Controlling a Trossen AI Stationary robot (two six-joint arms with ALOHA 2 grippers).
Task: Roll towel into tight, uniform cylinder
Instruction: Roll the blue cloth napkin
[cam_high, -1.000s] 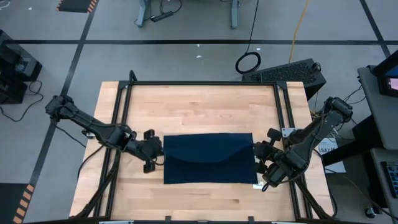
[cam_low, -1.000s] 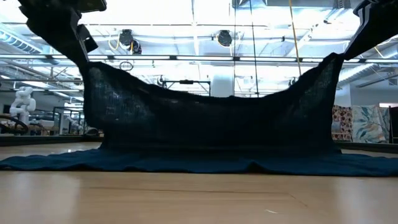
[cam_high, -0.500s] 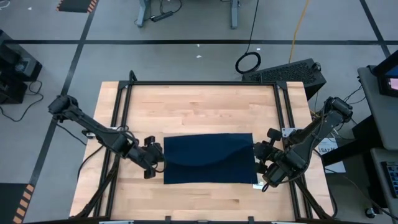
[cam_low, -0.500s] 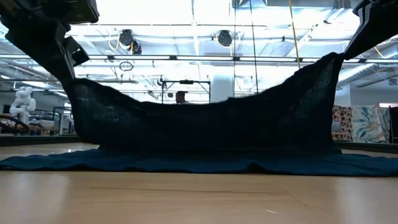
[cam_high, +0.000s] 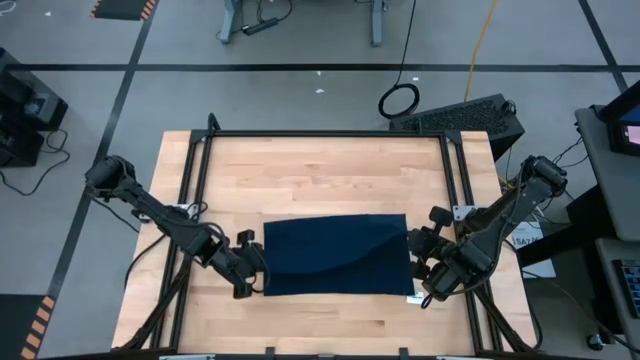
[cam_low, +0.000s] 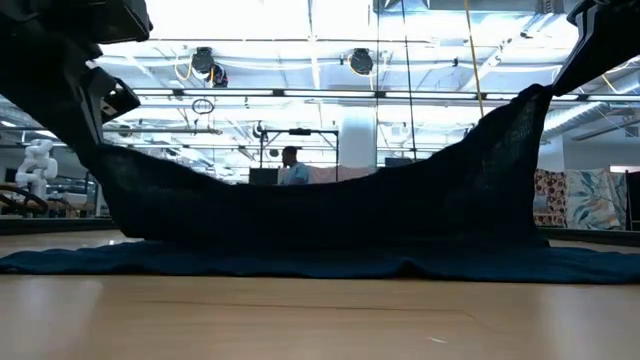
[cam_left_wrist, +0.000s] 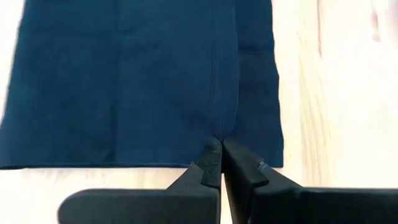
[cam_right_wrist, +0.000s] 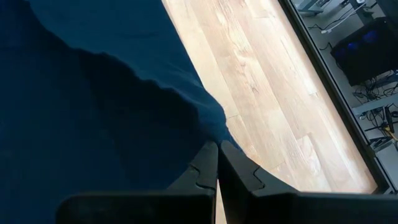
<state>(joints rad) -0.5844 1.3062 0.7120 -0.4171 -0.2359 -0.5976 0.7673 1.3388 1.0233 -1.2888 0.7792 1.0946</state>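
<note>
A: High view. The towel (cam_high: 338, 254) lies near the front middle of the table (cam_high: 320, 170), its far edge folded over the near part. The left gripper (cam_high: 254, 272) pinches the towel's left edge; the right gripper (cam_high: 418, 268) pinches the right edge by the small white tag (cam_high: 414, 297). What changed?

B: The left arm has swung toward the front of the table — its gripper now sits nearer the towel's front-left corner than a second ago. The right arm has not moved.

A: Low view.

B: The towel (cam_low: 330, 215) hangs as a sagging sheet between two raised ends, its lower part flat on the table (cam_low: 320, 320). The end at the picture's left has dropped and shifted outward; the end at the right holds its height. The sag is now deep enough that a person (cam_low: 291, 166) in the room behind shows over it (hidden a second ago).

A: Left wrist view.

B: Fingers (cam_left_wrist: 208, 167) clenched on a crease at the towel's (cam_left_wrist: 137, 81) edge.

A: Right wrist view.

B: Fingers (cam_right_wrist: 205, 165) clamped on a lifted fold of towel (cam_right_wrist: 93, 112).

A: Meaning for the task?

B: Probably the first fold is being laid down — left side first. No roll is formed yet; uneven lowering risks a skewed start.
</note>
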